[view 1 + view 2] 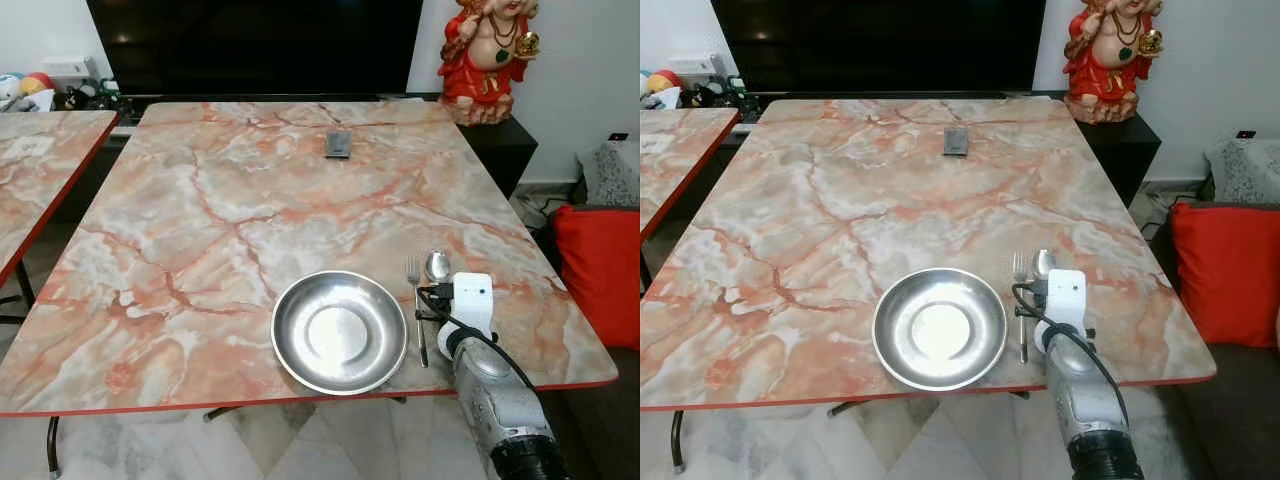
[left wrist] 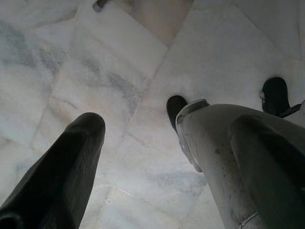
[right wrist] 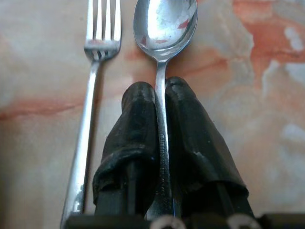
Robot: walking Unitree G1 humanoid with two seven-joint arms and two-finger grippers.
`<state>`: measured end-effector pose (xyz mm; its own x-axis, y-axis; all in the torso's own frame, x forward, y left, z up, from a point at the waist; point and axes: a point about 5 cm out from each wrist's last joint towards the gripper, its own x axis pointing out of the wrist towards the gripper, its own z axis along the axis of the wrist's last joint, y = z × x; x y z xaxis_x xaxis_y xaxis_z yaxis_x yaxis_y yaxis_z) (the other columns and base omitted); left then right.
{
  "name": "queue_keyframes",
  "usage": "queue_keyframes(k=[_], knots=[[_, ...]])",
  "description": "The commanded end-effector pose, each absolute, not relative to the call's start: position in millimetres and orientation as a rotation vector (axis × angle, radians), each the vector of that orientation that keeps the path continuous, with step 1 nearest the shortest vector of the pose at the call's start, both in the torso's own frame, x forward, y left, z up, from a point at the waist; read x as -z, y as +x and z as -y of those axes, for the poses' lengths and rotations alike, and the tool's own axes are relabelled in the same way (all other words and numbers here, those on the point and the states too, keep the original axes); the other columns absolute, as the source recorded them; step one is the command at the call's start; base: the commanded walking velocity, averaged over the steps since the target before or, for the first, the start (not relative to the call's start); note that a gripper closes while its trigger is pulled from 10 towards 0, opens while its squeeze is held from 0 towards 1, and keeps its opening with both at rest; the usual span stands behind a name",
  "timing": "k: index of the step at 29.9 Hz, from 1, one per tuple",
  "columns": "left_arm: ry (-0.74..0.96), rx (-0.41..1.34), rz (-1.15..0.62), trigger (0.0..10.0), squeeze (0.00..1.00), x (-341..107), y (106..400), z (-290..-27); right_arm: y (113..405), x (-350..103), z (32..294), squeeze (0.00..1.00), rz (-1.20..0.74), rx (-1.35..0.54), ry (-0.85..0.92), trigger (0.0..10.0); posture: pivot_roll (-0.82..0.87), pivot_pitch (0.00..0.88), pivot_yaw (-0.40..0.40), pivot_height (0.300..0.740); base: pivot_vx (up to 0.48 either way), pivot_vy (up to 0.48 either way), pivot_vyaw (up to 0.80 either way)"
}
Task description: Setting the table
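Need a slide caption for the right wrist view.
Right gripper shut on the spoon handle, fork lying beside it on the marble table.

Bowl (image 1: 339,331) on table (image 1: 200,200) near front edge; fork (image 1: 417,305), then spoon (image 1: 437,265), just right.

Note that the right arm's white wrist housing (image 1: 472,300) covers the spoon (image 1: 437,265) handle and the right gripper in the eye views. In the right wrist view the fork (image 3: 90,109) handle runs out at the edge beside the spoon. The small dark object (image 1: 338,144) far beyond the bowl (image 1: 340,331) is too small to identify. The statue (image 1: 487,55) is cut off at the head.
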<state>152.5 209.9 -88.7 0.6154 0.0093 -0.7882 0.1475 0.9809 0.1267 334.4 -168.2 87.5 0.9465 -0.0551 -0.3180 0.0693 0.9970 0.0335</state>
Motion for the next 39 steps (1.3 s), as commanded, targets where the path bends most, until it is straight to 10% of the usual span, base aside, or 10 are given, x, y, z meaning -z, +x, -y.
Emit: queue_keyframes(k=[1,16,18,19,36,37,39], knots=[[0.187,0.085,-0.922,10.0,0.00,91.4,146.4,-208.3,333.5,-88.4,166.1,0.00,-0.320,0.060,0.043,10.0,0.02,0.119,-0.011,0.740,0.000,0.000,0.00],[0.194,0.079,-0.925,10.0,0.00,90.7,144.9,-214.6,328.7,-83.3,164.2,0.00,-0.362,0.049,0.057,10.0,0.03,0.119,-0.010,0.740,0.000,0.000,0.00],[0.194,0.078,-0.924,10.0,0.00,90.5,145.4,-214.9,328.5,-83.2,164.2,0.05,-0.363,0.049,0.058,10.0,0.02,0.120,-0.009,0.740,0.000,0.000,0.00],[0.195,0.078,-0.924,10.0,0.00,90.3,145.9,-215.1,328.5,-83.0,164.3,0.27,-0.364,0.050,0.059,10.0,0.02,0.119,-0.008,0.740,0.000,0.000,0.00],[0.193,0.091,-0.888,10.0,0.00,87.7,154.5,-207.8,328.8,-82.6,167.3,0.21,-0.379,0.066,0.048,10.0,0.02,0.118,-0.009,0.740,0.000,0.000,0.00],[0.193,0.092,-0.880,10.0,0.00,87.0,155.0,-208.4,328.7,-82.6,167.2,0.90,-0.379,0.066,0.050,10.0,0.02,0.118,-0.009,0.740,0.000,0.000,0.00],[0.193,0.093,-0.871,10.0,0.00,86.2,155.6,-209.6,328.7,-82.6,167.1,0.93,-0.380,0.066,0.049,10.0,0.02,0.118,-0.009,0.740,0.000,0.000,0.00]])
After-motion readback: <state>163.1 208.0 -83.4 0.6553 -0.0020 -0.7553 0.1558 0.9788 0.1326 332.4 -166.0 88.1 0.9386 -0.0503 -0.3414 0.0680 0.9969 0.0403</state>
